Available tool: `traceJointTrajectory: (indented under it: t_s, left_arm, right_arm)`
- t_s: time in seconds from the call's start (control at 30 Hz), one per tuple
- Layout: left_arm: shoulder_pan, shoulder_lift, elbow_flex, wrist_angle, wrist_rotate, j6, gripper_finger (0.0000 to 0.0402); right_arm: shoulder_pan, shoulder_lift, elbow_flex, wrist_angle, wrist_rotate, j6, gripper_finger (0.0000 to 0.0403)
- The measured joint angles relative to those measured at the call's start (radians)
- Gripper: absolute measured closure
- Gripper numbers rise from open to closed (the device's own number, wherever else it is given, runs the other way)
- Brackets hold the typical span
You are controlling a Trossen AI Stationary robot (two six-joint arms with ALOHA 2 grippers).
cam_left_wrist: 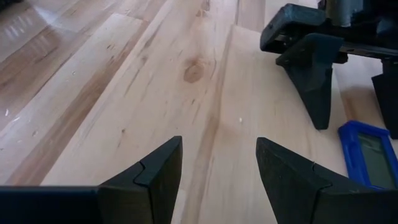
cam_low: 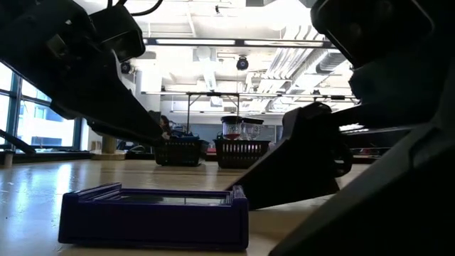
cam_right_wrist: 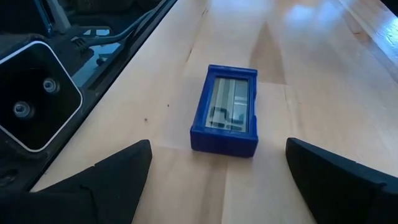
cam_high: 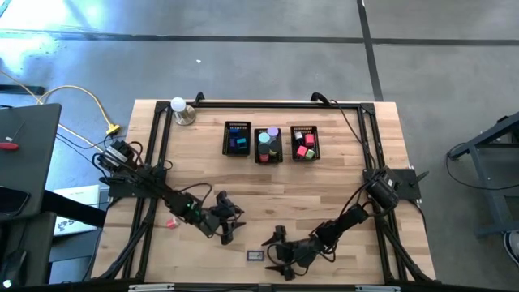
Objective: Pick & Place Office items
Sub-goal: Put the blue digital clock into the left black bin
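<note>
Right wrist view shows the step in hand: the right hand [cam_right_wrist: 214,165], fingers spread wide and holding nothing, is lined up on one blue box [cam_right_wrist: 225,117] lying flat near the front edge of the surface [cam_high: 203,170]. By my judgement the next move calls for lowering the fingers to either side of the box and closing. The left hand [cam_high: 228,225] hovers just beside it, partly parted and empty. Counted: three mesh bins [cam_high: 237,139] near the back edge, already filled with small coloured items, and one pink piece [cam_high: 171,222] near the left edge.
</note>
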Motion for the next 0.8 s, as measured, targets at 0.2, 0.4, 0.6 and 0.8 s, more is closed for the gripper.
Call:
traceJointTrajectory:
  t_s: [0.2,0.4,0.6,0.8]
  left_arm:
    - [-0.005,0.0,0.0,0.0,0.0,0.0,0.0204]
    - [-0.005,0.0,0.0,0.0,0.0,0.0,0.0204]
    - [-0.005,0.0,0.0,0.0,0.0,0.0,0.0204]
    - [-0.005,0.0,0.0,0.0,0.0,0.0,0.0204]
  right_arm:
    - [-0.028,0.001,0.006,-0.002,-0.014,-0.006,0.0041]
    - [-0.058,0.001,0.007,-0.003,-0.026,-0.008,0.0041]
    - [-0.073,0.001,0.009,-0.026,-0.011,-0.006,0.0041]
    - [-0.078,0.001,0.01,-0.039,0.001,-0.007,0.0071]
